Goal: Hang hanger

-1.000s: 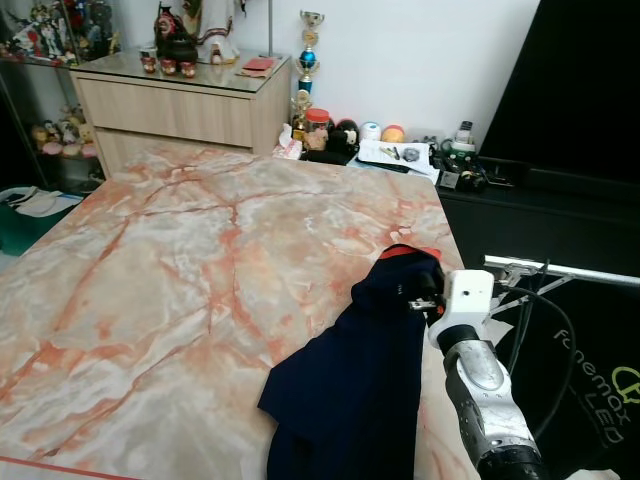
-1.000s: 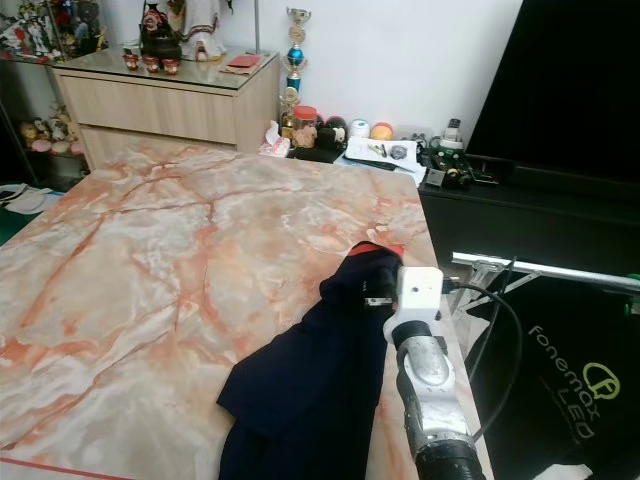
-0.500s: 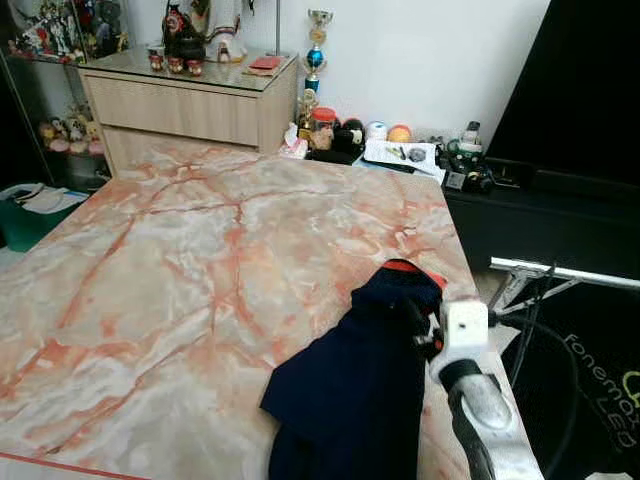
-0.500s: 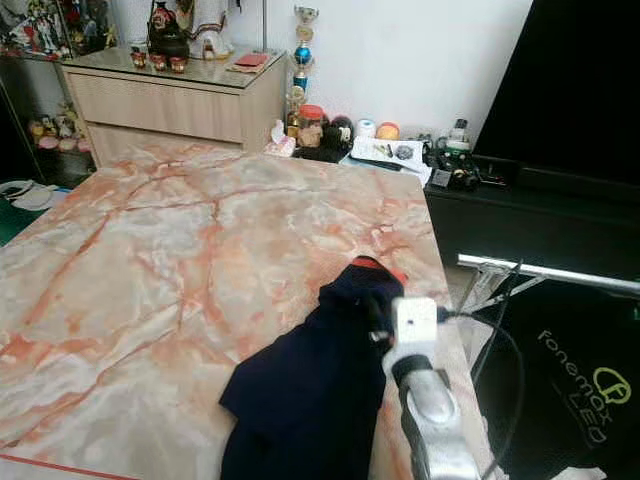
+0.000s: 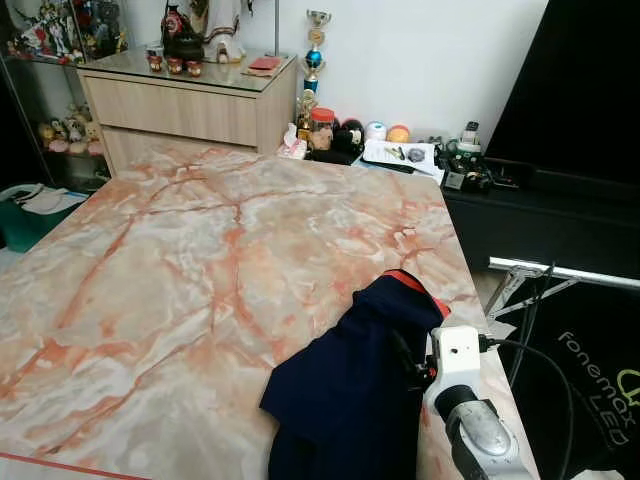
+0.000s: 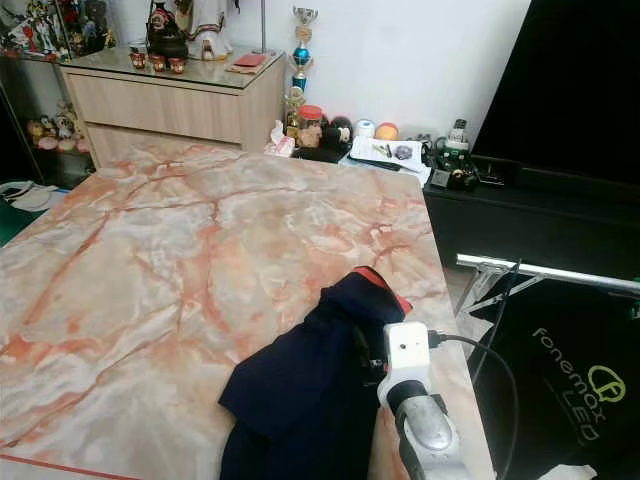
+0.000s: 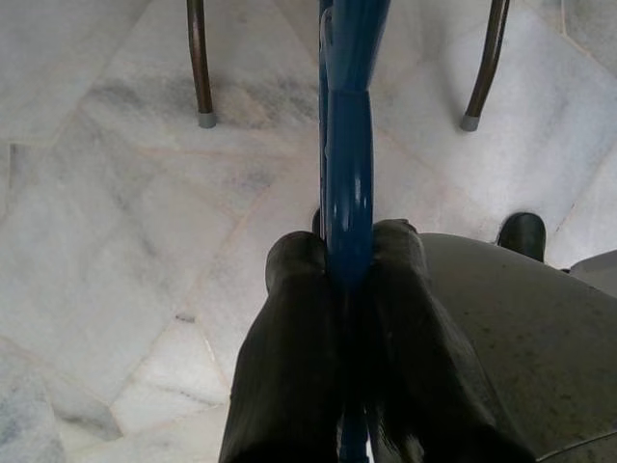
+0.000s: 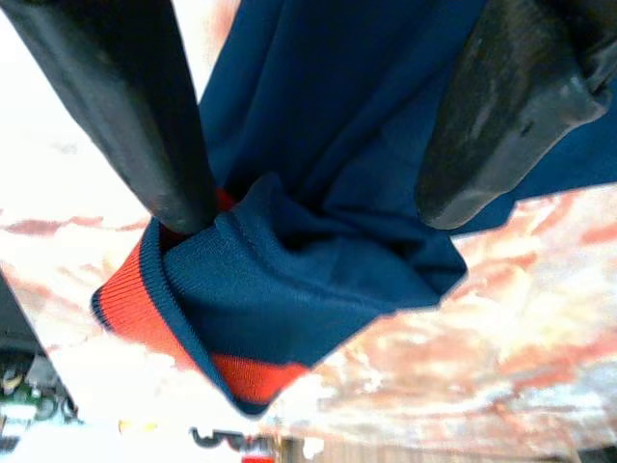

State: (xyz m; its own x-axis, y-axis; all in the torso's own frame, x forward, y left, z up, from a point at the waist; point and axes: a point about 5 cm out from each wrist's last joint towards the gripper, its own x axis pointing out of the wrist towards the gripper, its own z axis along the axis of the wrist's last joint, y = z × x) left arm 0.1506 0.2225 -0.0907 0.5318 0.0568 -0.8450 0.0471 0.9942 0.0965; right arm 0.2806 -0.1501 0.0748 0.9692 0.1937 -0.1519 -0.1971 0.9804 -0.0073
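Observation:
A navy garment (image 5: 350,380) with a red collar band (image 8: 169,333) lies crumpled on the marble table (image 5: 200,260), near its front right edge. My right gripper (image 8: 318,207) is open over the collar end, its two black fingers (image 8: 145,106) wide apart with a fold of cloth between them. In the eye views that gripper (image 5: 405,362) sits at the garment's right side, ahead of the white wrist. My left gripper (image 7: 345,256) hangs low over the floor, shut on a blue hanger (image 7: 347,116) that runs between its fingers.
A wooden dresser (image 5: 190,100) with figurines stands at the back left. Trophies, jars and small clutter (image 5: 380,140) line the table's far edge. A black cabinet (image 5: 560,200), a metal bar (image 5: 560,272) and a black bag stand on the right. Chair legs (image 7: 198,68) rest on the tiled floor.
The camera shifted slightly. My right gripper has drawn back toward me along the garment, leaving more of the red collar showing beyond it.

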